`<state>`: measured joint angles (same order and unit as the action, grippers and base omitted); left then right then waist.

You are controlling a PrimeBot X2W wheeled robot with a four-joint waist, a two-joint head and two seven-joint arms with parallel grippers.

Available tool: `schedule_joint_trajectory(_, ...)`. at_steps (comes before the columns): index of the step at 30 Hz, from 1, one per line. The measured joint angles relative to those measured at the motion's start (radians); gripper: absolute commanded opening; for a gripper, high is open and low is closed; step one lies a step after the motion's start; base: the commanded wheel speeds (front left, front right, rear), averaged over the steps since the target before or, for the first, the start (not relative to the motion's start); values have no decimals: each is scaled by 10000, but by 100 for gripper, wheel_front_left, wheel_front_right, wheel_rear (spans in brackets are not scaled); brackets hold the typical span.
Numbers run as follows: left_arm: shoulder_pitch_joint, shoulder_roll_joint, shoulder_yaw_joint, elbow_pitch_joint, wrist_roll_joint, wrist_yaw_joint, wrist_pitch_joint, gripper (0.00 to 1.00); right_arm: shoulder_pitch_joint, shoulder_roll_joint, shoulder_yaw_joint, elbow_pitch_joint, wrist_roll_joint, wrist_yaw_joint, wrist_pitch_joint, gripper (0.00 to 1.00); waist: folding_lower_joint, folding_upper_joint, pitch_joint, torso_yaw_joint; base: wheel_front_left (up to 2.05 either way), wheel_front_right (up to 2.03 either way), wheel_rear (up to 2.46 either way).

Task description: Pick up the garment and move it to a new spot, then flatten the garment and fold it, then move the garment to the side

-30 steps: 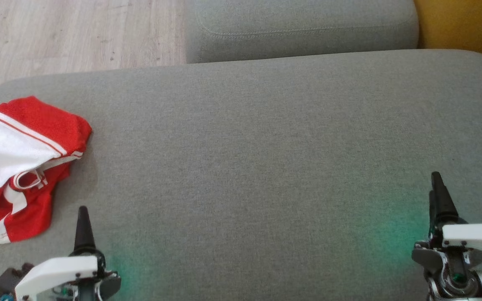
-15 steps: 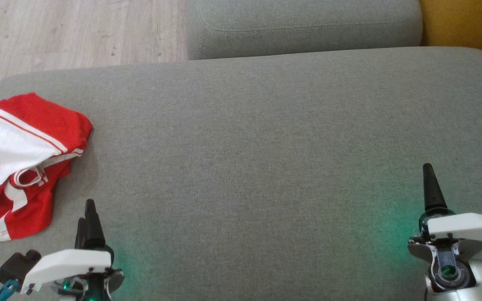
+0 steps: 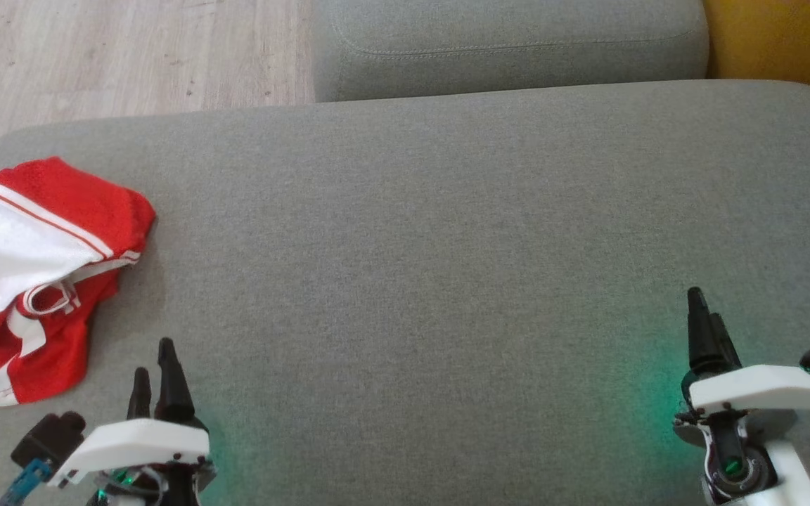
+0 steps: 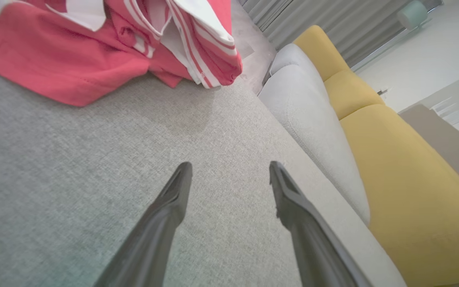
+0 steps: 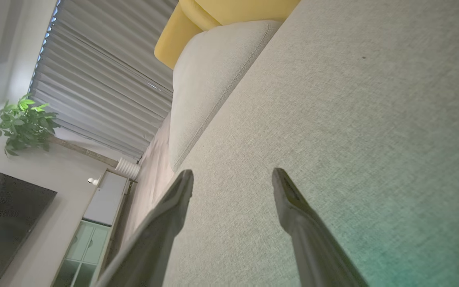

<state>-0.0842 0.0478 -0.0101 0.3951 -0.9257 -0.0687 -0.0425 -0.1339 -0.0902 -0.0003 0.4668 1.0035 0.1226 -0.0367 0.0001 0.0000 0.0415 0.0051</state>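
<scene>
The jaws of the left gripper [image 4: 230, 167] are seen spread wide in the left wrist view, with nothing held between the two dark fingers; bare grey fabric is seen in the gap. The jaws of the right gripper [image 5: 232, 173] are likewise seen parted and empty in the right wrist view. Both grippers are held low over the grey seat cushion [image 3: 447, 232], the left at the lower left of the head view and the right at the lower right, well apart from each other. A green glow is cast on the fabric beside each gripper.

The garment [image 3: 39, 274], red mesh with white panels and white stripes, is found crumpled in a heap at the left end of the seat cushion. It is placed ahead of the left gripper and to its left, near but not touching it; in the left wrist view it is seen beyond the fingertips, with a strip of bare cushion between. The right gripper is placed far from it, at the other end of the seat.

Behind the seat, a grey back cushion [image 3: 503, 42] is seen, with a yellow cushion [image 3: 778, 42] to its right and a pale wooden floor [image 3: 95, 56] to its left. Grey curtains [image 5: 106, 79], a green plant [image 5: 24, 121] and a dark screen [image 5: 2, 215] are caught in the right wrist view
</scene>
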Motion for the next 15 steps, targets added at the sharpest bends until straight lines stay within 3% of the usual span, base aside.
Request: schedule_joint_trajectory(15,-44,71,-408,518,1799,395,-433,100,-408,-151,316,610,-1822,0,-464,100,0,0,116,17,0,0,0)
